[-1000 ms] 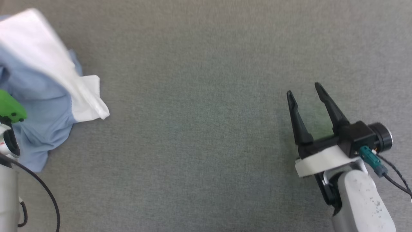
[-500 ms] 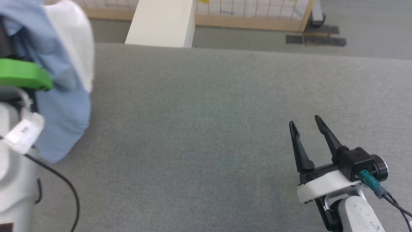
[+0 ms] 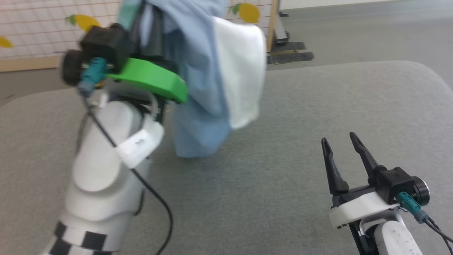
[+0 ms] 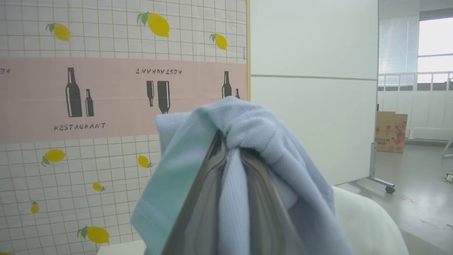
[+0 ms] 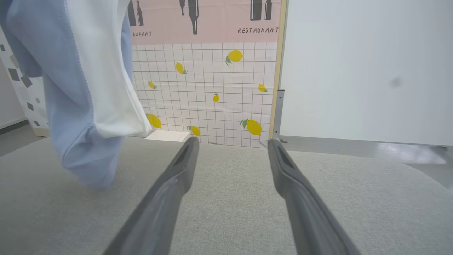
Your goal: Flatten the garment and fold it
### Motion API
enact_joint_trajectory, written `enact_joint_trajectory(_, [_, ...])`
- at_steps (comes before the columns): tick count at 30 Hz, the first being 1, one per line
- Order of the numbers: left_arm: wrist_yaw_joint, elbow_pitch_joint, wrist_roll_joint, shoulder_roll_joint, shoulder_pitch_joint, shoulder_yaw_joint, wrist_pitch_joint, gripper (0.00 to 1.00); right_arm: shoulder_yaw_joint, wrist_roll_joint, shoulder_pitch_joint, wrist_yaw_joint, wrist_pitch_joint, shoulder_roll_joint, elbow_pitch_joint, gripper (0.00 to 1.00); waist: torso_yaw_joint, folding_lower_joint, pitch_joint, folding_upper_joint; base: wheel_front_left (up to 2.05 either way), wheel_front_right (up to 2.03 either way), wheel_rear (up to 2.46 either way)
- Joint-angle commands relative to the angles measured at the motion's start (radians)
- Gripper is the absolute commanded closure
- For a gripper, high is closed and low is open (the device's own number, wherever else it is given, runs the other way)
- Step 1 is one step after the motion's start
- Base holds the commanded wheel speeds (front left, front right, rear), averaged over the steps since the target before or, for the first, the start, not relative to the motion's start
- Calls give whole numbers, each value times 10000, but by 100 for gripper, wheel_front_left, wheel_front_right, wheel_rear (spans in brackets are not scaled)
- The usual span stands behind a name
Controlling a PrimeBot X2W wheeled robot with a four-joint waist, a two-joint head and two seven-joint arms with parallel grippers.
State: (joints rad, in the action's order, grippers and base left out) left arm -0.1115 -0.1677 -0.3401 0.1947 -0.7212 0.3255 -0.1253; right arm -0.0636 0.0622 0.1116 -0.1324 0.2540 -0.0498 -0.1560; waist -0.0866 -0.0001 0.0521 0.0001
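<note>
nearest me, my right gripper [image 3: 338, 138] sits well above the grey padded table [image 3: 283, 170], fingers spread wide with nothing between them. on the other side my left gripper [image 4: 231, 156] is raised, its fingers pinched almost together on a bunched fold of the garment [image 3: 198, 71]. in the left wrist view the blue knit wraps right over the tips.

that is the change. a second ago the shirt was only partly lifted off the table at my left. now it hangs off that gripper, blue body and a white part drooping. its lowest corner is at or just above the table, i can't tell which. the head camera has tilted up too, so much of the shift in the picture is mine.

i judge flattening has barely begun: the shirt is a twisted bundle held at one point. i'd want the free gripper on a second edge before laying it out. the draped cloth hides where any hem or sleeve runs.

beyond the table stand a lemon-print screen [image 5: 219, 81] and a white panel [image 5: 354, 71], well clear.
</note>
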Motion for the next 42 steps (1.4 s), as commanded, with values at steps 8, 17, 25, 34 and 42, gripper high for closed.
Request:
enact_joint_trajectory(8, [471, -2115, -750, -1116, 262, 1003, 292, 100, -47, 87, -102, 17, -57, -4, 149, 0, -1307, 1, 159, -1, 0, 0, 0])
enact_joint_trajectory(17, [1002, -5550, -984, -1240, 1253, 2415, 3336, 100, -109, 170, -116, 17, -17, -4, 167, 0, -1464, 1, 375, -1, 0, 0, 0])
enact_joint_trajectory(25, [1459, -6257, -1557, -1345, 1634, 2711, 4488, 0, -84, 130, -114, 17, -5, -4, 98, 0, -1138, 1, 372, -1, 0, 0, 0])
enact_joint_trajectory(34, [813, -4471, -1297, -788, 2200, 1956, 734, 0, -14, 25, -296, 17, -66, -4, 127, 0, -722, 1, -36, -1, 0, 0, 0])
enact_joint_trajectory(42, [-395, -2193, -1160, -27, 3860, 575, -1308, 0, 225, -65, -513, 17, -197, -4, 333, 0, -364, 1, -193, -1, 0, 0, 0])
